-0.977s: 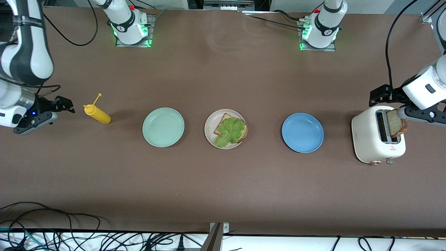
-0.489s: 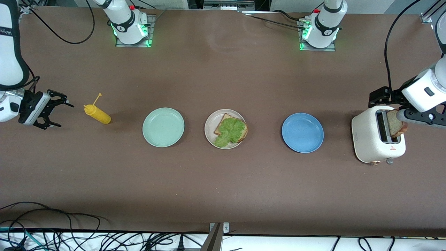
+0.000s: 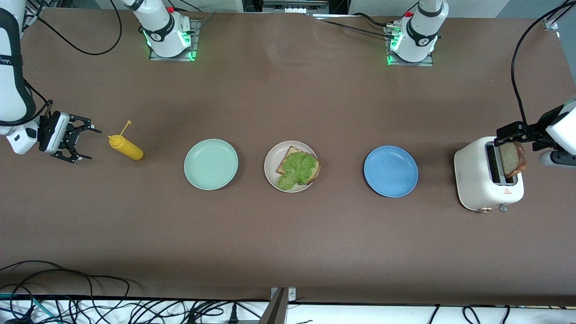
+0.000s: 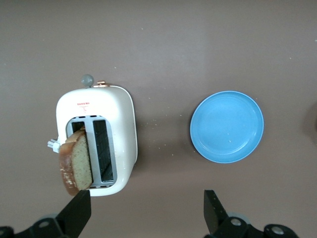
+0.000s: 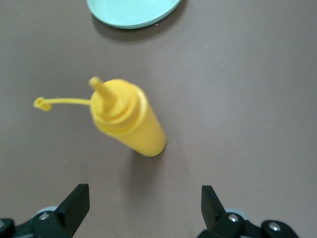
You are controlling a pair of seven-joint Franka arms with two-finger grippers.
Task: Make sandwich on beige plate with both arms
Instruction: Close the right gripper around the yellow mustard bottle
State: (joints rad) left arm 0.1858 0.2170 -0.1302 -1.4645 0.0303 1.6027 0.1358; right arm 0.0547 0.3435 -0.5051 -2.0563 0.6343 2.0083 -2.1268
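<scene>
While the open left hand [image 4: 143, 213] hovers empty above the toaster [image 3: 488, 179], its bread slice [image 3: 513, 158] looks light and crumbly: pinch the protruding crust; right hand [image 3: 83, 143] moves in open toward the toaster-distant mustard bottle [image 3: 126, 147].

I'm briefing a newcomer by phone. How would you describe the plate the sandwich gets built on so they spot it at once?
Three round plates sit in a row across the brown table. The round pale beige plate is the middle one, between the mint-green plate and the blue plate. It alone holds food: a brown bread slice under ruffled green lettuce.
</scene>
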